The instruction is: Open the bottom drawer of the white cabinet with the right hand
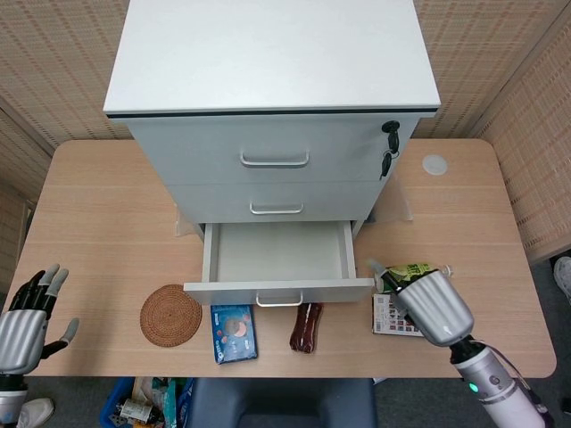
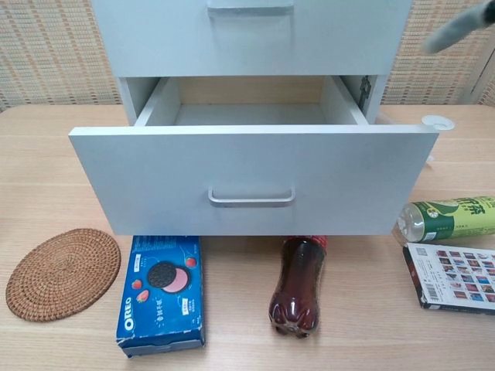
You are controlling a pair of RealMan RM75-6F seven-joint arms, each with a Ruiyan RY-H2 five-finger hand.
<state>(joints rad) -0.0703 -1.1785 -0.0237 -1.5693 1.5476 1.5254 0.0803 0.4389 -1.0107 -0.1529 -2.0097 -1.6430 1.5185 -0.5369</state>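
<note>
The white cabinet (image 1: 272,80) stands at the back of the table. Its bottom drawer (image 1: 278,290) is pulled out, and the inside shows empty (image 2: 251,114). The drawer's metal handle (image 2: 251,199) is free, with nothing touching it. My right hand (image 1: 434,306) hovers to the right of the drawer front, above the green bottle and the card, and it holds nothing. Only a blurred fingertip (image 2: 460,27) of it shows at the top right of the chest view. My left hand (image 1: 27,325) is at the table's near left edge with its fingers apart and nothing in it.
In front of the drawer lie a woven coaster (image 2: 63,272), a blue Oreo box (image 2: 162,290) and a cola bottle (image 2: 298,290). On the right are a green bottle (image 2: 448,219) and a printed card (image 2: 452,277). Keys (image 1: 389,147) hang from the top drawer's lock.
</note>
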